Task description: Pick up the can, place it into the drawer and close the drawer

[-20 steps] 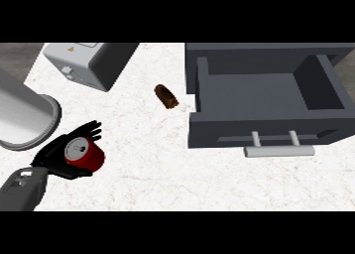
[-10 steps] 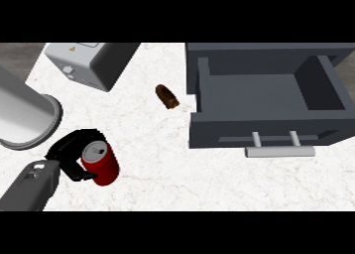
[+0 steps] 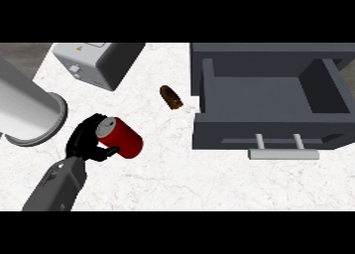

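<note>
— At the far right, what's biggest?
— The grey drawer (image 3: 272, 101), pulled open, handle toward the near side, on the white marble counter (image 3: 195, 178).
— And left?
— A large grey cylinder (image 3: 23, 109); beyond it, a grey box (image 3: 100, 62).
— The hand?
— The left hand (image 3: 85, 141) curls round the red can (image 3: 120, 137), tilted, left of the drawer. A small brown object (image 3: 171, 96) lies between.
</note>
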Motion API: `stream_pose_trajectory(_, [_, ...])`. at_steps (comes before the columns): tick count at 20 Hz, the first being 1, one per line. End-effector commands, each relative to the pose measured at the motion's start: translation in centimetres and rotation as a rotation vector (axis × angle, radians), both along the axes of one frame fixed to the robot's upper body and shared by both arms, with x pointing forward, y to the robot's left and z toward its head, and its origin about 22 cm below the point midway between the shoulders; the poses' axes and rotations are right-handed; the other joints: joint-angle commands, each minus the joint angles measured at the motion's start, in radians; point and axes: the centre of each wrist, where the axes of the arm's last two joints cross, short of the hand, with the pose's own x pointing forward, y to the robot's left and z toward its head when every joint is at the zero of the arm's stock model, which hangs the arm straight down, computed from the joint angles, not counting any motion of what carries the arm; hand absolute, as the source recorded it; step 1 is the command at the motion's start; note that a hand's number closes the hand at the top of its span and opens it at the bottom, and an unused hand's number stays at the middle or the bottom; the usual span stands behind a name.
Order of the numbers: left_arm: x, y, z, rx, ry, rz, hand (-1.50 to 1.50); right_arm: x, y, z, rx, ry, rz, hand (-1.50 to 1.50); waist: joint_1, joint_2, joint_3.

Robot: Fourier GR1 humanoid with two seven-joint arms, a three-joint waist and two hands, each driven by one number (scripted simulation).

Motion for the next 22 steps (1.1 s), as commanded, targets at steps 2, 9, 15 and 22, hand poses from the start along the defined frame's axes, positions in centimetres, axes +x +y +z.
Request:
stream_pose_trajectory(2, [0.4,-3.2,0.7,-0.025,-0.076,0.183,1.5,-1.3,0.6,0.7,-0.003,-0.014,-0.005,-1.5,0.002,-0.005,0.001])
stream_pose_trajectory(9, [2.5,-7.1,7.7,0.015,-0.163,0.142,1.5,-0.1,0.5,0.3,0.025,-0.013,-0.019,-1.5,0.01,-0.005,0.001])
stream_pose_trajectory(15, [2.2,-10.1,13.6,0.046,-0.187,0.125,1.5,-0.8,0.7,0.9,-0.003,-0.009,-0.014,-1.5,-0.005,0.0,0.0])
stream_pose_trajectory(22, [1.8,-12.6,20.7,0.074,-0.219,0.131,1.5,-0.3,0.3,-0.3,0.009,-0.032,-0.024,-1.5,-0.007,0.002,0.0])
